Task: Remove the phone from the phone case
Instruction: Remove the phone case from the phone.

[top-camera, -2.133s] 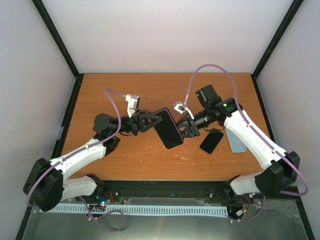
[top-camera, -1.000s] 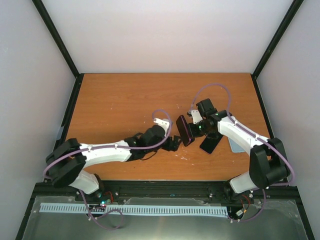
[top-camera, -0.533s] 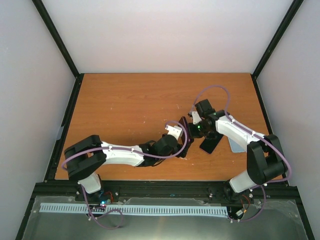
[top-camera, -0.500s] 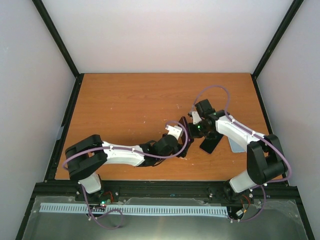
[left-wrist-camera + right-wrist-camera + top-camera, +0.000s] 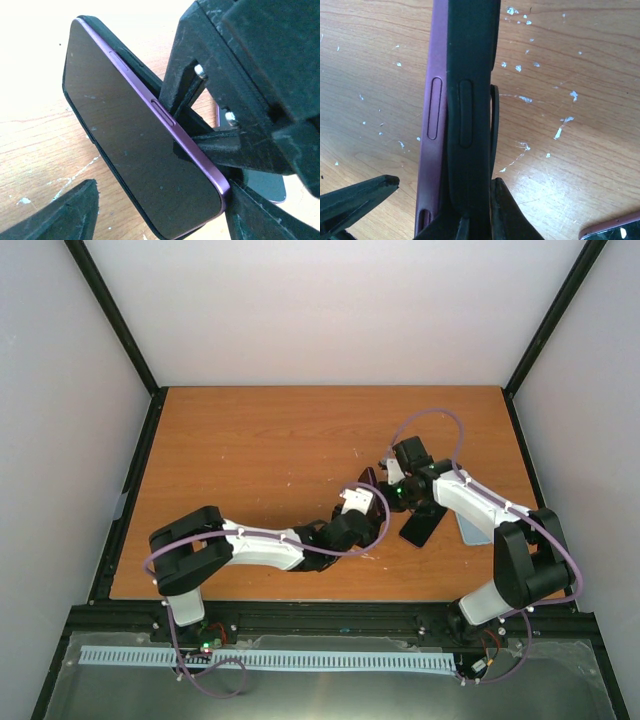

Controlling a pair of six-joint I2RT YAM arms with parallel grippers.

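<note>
You are partway: the purple phone, on edge over the table, has one long side peeled from its phone case (rest seated). Your right gripper pinches the case; left gripper straddles the phone, jaws apart.

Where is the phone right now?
The phone is up on edge right of table centre in the top view, between the left gripper and right gripper, its purple edge beside the black phone case.

left pincer advanced, now flanking phone
</note>
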